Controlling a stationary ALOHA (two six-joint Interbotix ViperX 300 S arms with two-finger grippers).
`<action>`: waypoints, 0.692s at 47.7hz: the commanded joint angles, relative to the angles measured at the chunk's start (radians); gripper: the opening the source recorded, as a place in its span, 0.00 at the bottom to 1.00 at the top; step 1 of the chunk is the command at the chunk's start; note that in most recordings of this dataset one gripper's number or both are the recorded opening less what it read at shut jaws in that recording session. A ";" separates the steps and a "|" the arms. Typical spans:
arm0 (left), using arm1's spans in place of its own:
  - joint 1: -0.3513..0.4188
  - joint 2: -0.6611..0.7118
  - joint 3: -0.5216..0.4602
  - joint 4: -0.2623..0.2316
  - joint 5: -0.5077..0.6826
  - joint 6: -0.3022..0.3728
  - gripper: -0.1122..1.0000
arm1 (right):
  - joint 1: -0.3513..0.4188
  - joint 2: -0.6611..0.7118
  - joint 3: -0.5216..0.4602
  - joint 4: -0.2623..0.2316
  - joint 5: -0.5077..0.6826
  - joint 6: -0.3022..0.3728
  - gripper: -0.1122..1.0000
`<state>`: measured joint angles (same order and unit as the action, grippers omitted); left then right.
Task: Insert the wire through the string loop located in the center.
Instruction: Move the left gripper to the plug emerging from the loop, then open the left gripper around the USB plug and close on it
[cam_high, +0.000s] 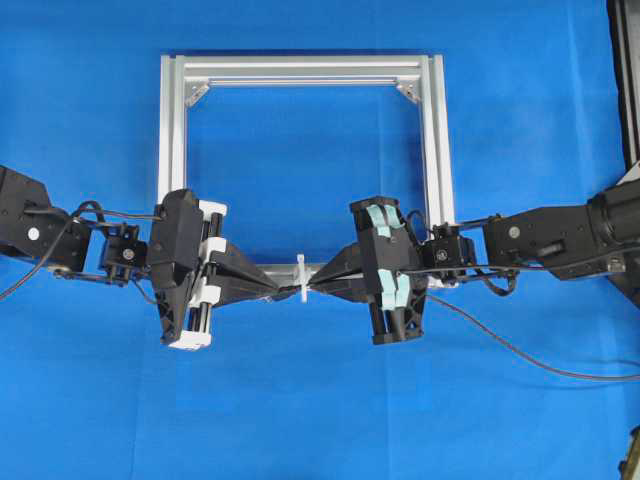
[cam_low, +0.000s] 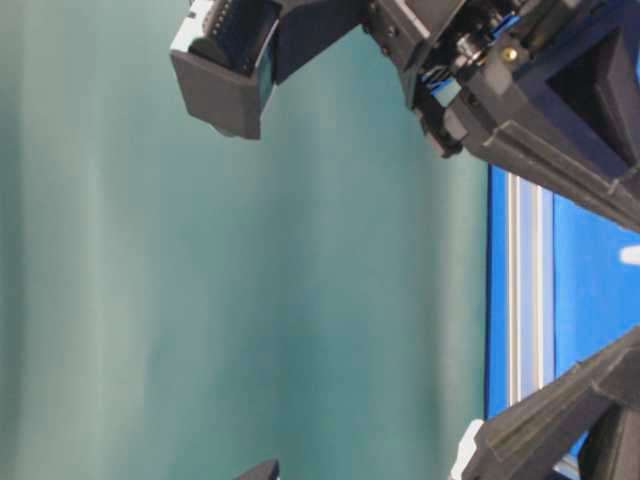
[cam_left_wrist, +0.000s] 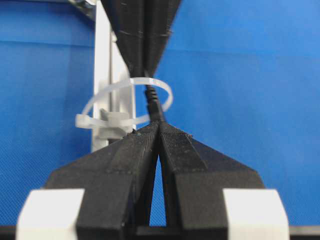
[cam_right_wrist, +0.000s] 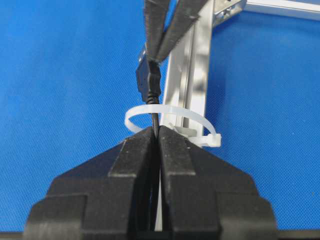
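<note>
From the overhead view I see the square silver aluminium frame (cam_high: 305, 75) lying on the blue cloth-covered table (cam_high: 300, 420). The small white translucent string loop (cam_high: 301, 277) stands on the middle of the near bar of the frame. My left gripper (cam_high: 275, 285) comes from the left and my right gripper (cam_high: 318, 283) from the right — their black tips almost meet at the loop. The long thin black wire (cam_high: 520, 350) trails from the right gripper over the cloth to the right edge.

The table-level view is turned sideways and mostly filled with a pale green backdrop (cam_low: 250, 280); only black arm parts and a strip of the frame are visible, so it tells me nothing about the jaws.

In the left wrist view the jaws of the left gripper (cam_left_wrist: 159, 125) are closed on the dark plug end of the wire (cam_left_wrist: 152, 102), just at the loop (cam_left_wrist: 107, 95). The wire passes through the ring.

In the right wrist view the jaws of the right gripper (cam_right_wrist: 156, 130) are closed on the thin cable. The wire (cam_right_wrist: 148, 80) goes up through the loop (cam_right_wrist: 190, 114), and the plug sits on the far side, its far end pinched by the left gripper's tips (cam_right_wrist: 155, 56).
</note>
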<state>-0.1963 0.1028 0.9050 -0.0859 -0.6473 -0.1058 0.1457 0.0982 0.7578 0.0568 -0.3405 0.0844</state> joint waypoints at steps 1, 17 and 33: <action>-0.008 -0.025 -0.017 0.003 -0.003 0.003 0.10 | -0.003 -0.011 -0.014 0.003 -0.009 0.000 0.07; -0.011 -0.023 -0.018 0.006 -0.012 0.008 0.10 | -0.003 -0.011 -0.011 0.003 -0.009 0.002 0.07; -0.012 -0.023 -0.018 0.006 -0.017 -0.006 0.37 | -0.003 -0.011 -0.011 0.003 -0.009 0.000 0.07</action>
<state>-0.2040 0.1028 0.9020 -0.0828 -0.6565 -0.1120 0.1442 0.0982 0.7578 0.0568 -0.3405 0.0844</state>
